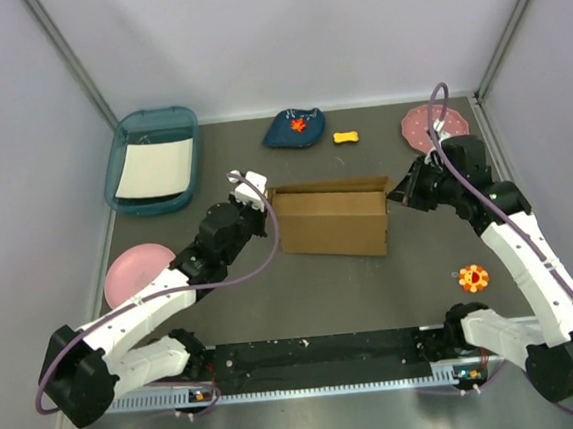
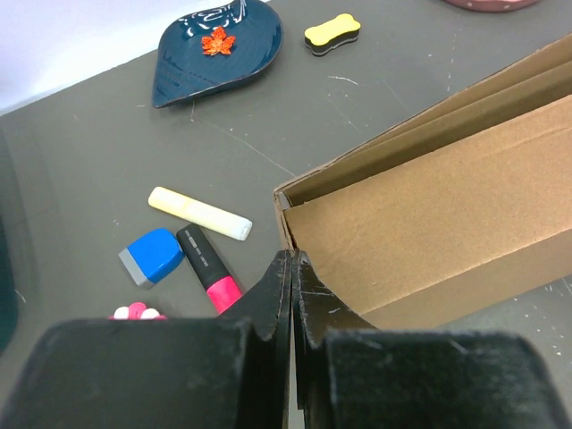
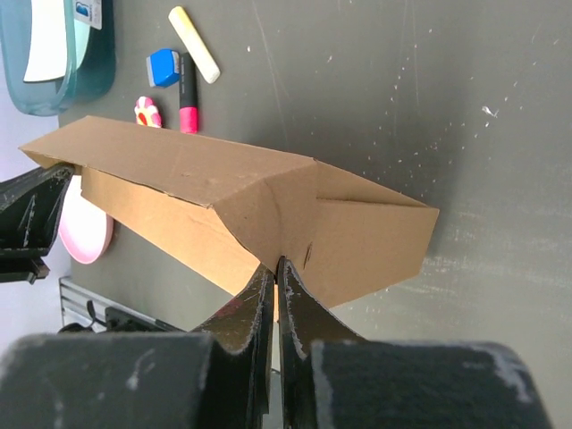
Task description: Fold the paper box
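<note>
Left tool [image 2: 291,257] and right tool [image 3: 277,262], both shut and empty, flank the paper box [image 1: 333,225].
They meet opposite end walls, likely bracing it on the desk [image 1: 303,293] for folding.

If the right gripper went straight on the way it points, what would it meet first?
The paper box; the right gripper, shut, seems to touch its end flap.

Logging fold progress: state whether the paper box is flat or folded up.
Partly folded: the paper box has upright walls and an open top.
</note>
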`<state>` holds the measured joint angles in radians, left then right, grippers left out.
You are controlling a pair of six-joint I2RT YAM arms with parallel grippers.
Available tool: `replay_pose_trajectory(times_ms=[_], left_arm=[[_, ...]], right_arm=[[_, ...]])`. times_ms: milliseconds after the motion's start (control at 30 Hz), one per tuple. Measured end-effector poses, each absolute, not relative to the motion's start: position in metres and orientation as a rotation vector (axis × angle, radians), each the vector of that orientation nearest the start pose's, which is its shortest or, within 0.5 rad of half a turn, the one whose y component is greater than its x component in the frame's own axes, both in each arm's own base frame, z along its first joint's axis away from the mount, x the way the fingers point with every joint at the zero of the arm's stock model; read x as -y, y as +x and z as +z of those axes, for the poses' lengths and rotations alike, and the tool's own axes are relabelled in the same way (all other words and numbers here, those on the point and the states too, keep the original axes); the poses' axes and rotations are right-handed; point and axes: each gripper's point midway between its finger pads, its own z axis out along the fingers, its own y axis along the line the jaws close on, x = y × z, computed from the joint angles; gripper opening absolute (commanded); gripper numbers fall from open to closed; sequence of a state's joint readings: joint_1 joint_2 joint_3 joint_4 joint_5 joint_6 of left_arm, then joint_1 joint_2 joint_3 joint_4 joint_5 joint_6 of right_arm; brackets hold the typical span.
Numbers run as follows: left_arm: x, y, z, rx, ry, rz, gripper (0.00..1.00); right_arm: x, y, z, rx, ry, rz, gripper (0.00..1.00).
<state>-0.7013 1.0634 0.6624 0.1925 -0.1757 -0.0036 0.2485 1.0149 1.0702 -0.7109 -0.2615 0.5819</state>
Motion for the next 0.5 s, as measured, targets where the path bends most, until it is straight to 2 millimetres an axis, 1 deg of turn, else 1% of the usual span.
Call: replay_pose_trajectory(times_ms=[133,367,500], left_arm=[[0.219,0.303,0.212,-1.718,0.518,-0.316,0.0],[0.224,0.306,0.212,-1.713,0.556,-0.243,0.0],[0.227,0.307,0.212,-1.713,0.587,-0.188,0.0]], right_arm=[[-0.132,0.264,0.239,-2.296,0.267,0.762,0.0],[-0.125,0.262,0.238,-2.303,0.315,0.829,0.0],[-0.122,0.262,0.242,-2.293,0.343,0.873,0.0]])
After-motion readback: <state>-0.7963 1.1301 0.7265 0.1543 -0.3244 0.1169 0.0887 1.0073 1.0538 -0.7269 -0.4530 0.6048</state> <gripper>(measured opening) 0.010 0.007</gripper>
